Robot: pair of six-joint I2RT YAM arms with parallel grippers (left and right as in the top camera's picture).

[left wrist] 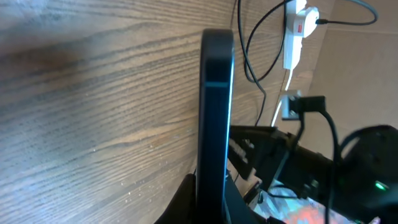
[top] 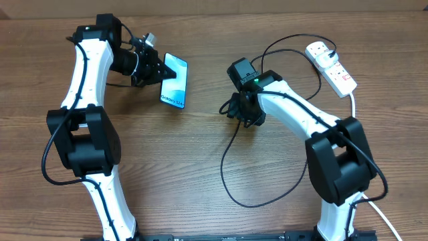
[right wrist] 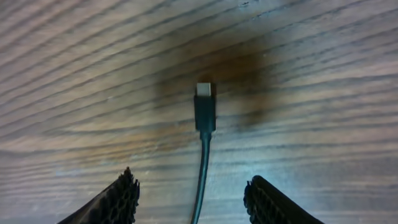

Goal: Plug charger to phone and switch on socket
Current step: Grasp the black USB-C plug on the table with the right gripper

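The phone (top: 175, 82) has a light blue-white screen with "Galaxy" text. My left gripper (top: 155, 68) is shut on it at its far end and holds it tilted with its screen up, as the overhead view shows. The charger cable (top: 231, 157) runs in loops from its plug in the socket (top: 332, 67), a white power strip with a red switch, at the back right. Its connector tip (right wrist: 204, 99) lies on the table between the open fingers of my right gripper (right wrist: 193, 193), which hovers just above it. In the overhead view the right gripper (top: 235, 109) hides the tip.
The socket's thick white lead (top: 352, 100) runs down the right side past my right arm. The black cable loops (top: 287, 47) lie between the phone and the socket. The socket also shows in the left wrist view (left wrist: 295, 31).
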